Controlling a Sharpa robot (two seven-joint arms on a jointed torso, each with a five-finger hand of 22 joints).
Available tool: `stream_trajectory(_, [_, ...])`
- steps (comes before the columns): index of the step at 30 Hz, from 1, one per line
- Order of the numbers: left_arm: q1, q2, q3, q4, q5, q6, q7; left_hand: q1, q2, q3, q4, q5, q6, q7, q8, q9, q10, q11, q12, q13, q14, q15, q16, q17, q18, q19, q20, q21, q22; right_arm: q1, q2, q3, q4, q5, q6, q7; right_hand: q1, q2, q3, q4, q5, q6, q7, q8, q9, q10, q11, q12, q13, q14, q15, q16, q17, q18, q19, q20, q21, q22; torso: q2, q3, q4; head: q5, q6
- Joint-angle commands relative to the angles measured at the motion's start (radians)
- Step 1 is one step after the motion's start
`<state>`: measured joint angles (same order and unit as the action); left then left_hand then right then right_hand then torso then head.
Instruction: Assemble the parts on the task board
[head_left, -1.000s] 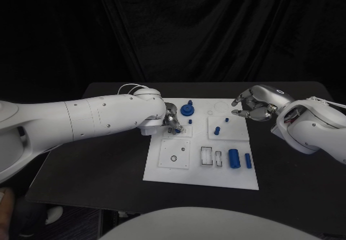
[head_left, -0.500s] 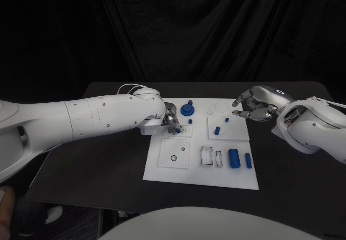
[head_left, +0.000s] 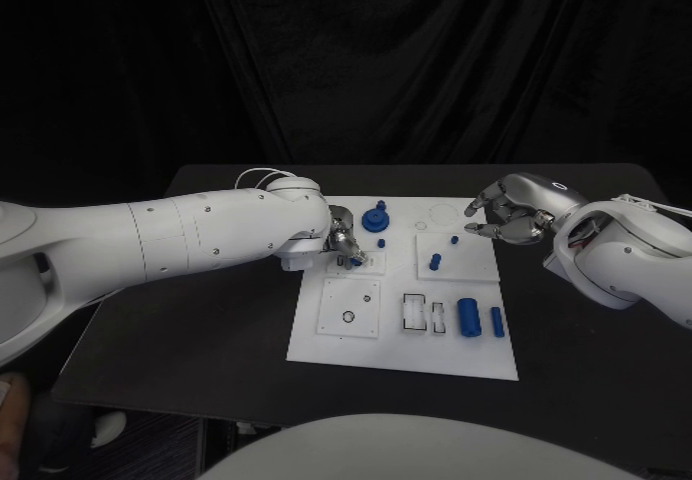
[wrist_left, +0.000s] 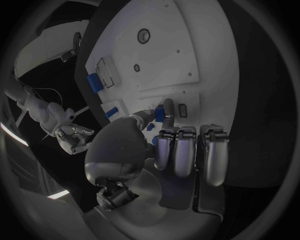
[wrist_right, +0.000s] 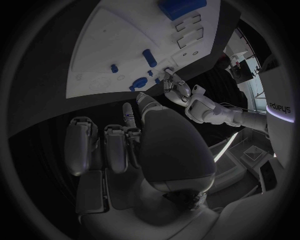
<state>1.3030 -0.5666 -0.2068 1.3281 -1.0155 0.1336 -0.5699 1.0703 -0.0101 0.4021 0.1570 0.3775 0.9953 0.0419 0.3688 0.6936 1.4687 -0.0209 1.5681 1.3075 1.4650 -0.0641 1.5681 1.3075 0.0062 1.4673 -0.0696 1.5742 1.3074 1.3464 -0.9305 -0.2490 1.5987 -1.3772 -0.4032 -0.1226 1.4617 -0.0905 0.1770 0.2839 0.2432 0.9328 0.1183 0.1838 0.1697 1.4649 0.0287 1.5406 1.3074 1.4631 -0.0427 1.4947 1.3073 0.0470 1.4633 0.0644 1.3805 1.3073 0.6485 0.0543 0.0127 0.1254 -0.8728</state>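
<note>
Over the white plastic task board's (head_left: 404, 340) far left part, the left robot hand (head_left: 340, 240) pinches a small blue part (head_left: 351, 262) above it. Near its far right corner, the right robot hand (head_left: 508, 212) hovers, fingers curled, holding nothing.

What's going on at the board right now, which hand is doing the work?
The left hand is held above the task board, fingertips on a small blue part at the board's far-left square plate; whether it grips the part is unclear. The right hand hovers curled over the far-right corner, holding nothing visible. A blue cylinder, a slim blue pin and a blue knob sit elsewhere on the board.
</note>
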Motion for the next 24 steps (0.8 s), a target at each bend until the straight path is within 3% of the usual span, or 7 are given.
stream_trajectory(1, [-0.007,-0.003,-0.004,-0.003,-0.004,0.024,-0.012,0.003,0.002,0.003,-0.005,-0.004,0.003,0.002,-0.003,0.001,0.102,-0.004,0.003,0.263,0.106,-0.004,0.003,0.263,-0.006,0.103,-0.003,-0.003,0.263,-0.003,0.0,0.001,-0.001,-0.003,0.013,-0.024,-0.004,0.006,0.005,-0.002,-0.001,0.003,-0.002,0.001,-0.002,0.064,0.005,-0.004,0.209,0.082,0.005,-0.004,0.153,0.002,0.021,0.007,-0.004,0.19,0.0,0.0002,-0.0001,-0.002,0.0])
stream_trajectory(24, [-0.008,-0.006,-0.004,-0.002,-0.004,0.046,-0.021,0.004,0.002,0.006,-0.008,-0.004,0.004,0.002,-0.004,0.003,0.102,-0.005,0.003,0.263,0.106,-0.004,0.003,0.263,-0.006,0.103,-0.003,-0.003,0.263,-0.004,0.002,0.001,-0.002,-0.003,0.039,-0.04,0.004,0.009,0.009,-0.007,0.012,0.002,-0.002,-0.001,-0.005,0.062,0.004,-0.007,0.205,0.082,0.005,-0.006,0.15,0.003,0.02,0.006,-0.007,0.189,0.0,0.0001,0.0005,-0.001,0.0])
